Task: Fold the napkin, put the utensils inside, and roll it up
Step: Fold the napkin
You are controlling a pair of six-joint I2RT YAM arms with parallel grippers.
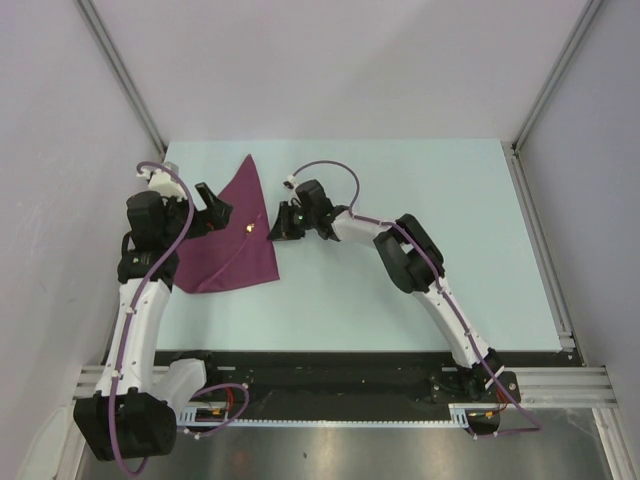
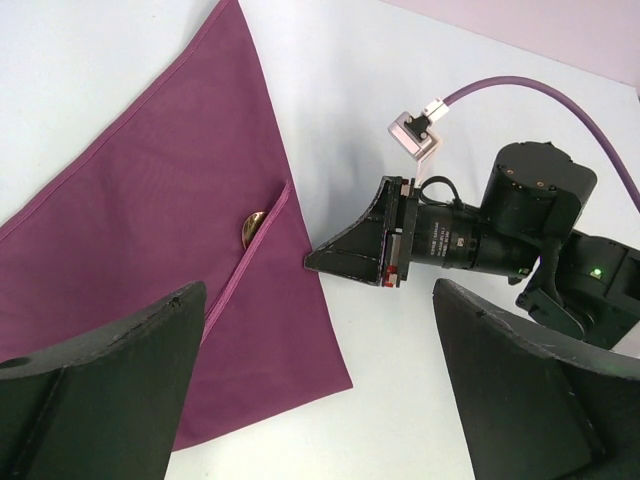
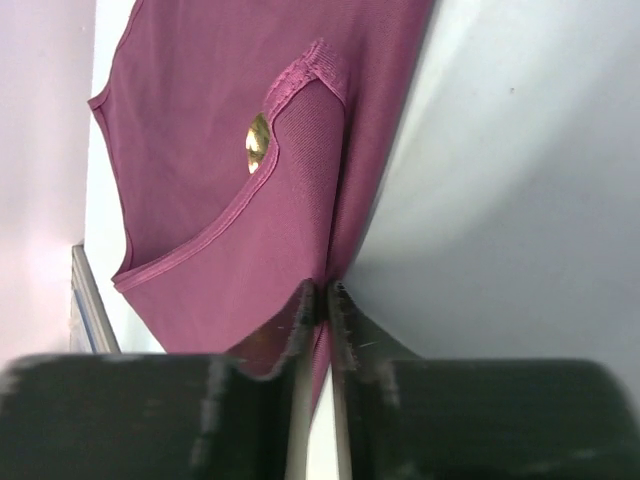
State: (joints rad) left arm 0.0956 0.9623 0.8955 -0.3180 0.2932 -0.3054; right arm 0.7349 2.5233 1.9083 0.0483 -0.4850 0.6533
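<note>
Flat on the pale rectangular tabletop (image 1: 400,300), between the two claws: the folded magenta cloth napkin (image 1: 228,250), its right edge caught between the tips of the right claw (image 1: 273,228). Just left of those tips, tucked under the napkin's folded flap, bowl alone showing: the small gold-bowled metal spoon (image 1: 247,229). Over the napkin's left part, apart from the spoon: the left claw (image 1: 215,208). Behind both claws: the napkin's pointed corner.

Top cam looks down over the whole table (image 1: 420,200) from behind; both wrist cams sit close, sharing the napkin (image 2: 150,200) fold.
</note>
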